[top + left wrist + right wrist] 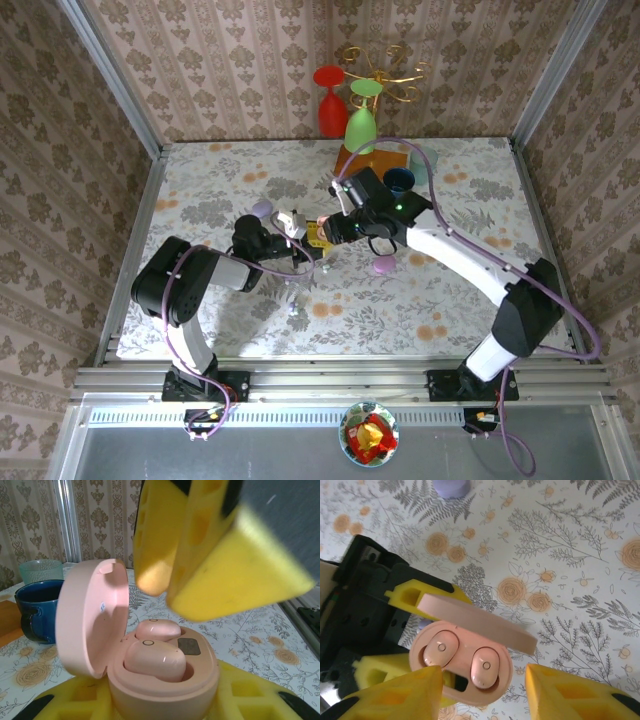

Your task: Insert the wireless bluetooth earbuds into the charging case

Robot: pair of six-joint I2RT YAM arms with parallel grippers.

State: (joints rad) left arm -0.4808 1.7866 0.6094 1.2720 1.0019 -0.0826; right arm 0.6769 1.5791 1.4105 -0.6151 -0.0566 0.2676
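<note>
The left tool (160, 707) is clamping the open pink pebble-shaped plastic charging case (475, 622), steadying it for loading. Two glossy pink earbuds (482, 666) are sitting inside it; the right tool (482, 677) is hovering above, spread apart.

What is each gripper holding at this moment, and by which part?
The left gripper holds the pink charging case by its lower body, lid open. The right gripper holds nothing; its jaws stand apart over the case.

- Top external: high behind, looking down over the whole surface (400, 310).
- Left wrist: level, very close to the pink case (165, 690).
- Right wrist: close above, looking down on the same case (462, 667).
</note>
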